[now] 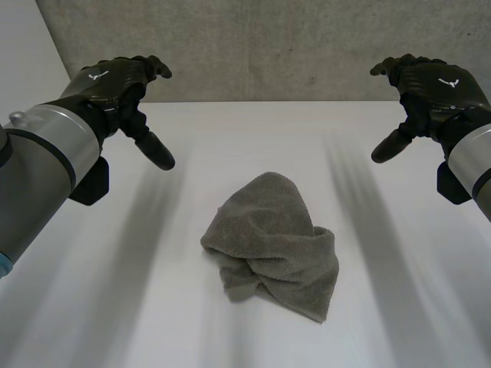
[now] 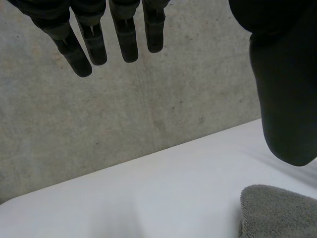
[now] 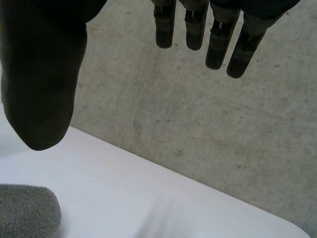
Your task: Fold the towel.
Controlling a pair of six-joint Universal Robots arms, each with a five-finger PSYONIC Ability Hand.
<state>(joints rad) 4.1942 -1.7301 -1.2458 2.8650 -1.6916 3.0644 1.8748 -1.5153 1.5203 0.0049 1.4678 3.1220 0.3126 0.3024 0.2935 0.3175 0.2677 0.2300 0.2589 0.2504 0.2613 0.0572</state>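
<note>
The left hand (image 1: 123, 80) and the right hand (image 1: 430, 84) are hovering open above the white counter (image 1: 230, 130), with the towel (image 1: 272, 241) lying crumpled on it.
The left hand is hanging over the counter's far left part, its fingers (image 2: 126, 39) reaching out nearly straight and its thumb (image 2: 287, 99) spreading wide, holding nothing. The right hand is mirroring it at the far right, its fingers (image 3: 218, 44) relaxing and its thumb (image 3: 42, 89) standing apart, also holding nothing. The grey towel is lying bunched in a loose heap near the counter's middle, well apart from both hands. A concrete wall (image 1: 268, 46) is standing behind the counter.
</note>
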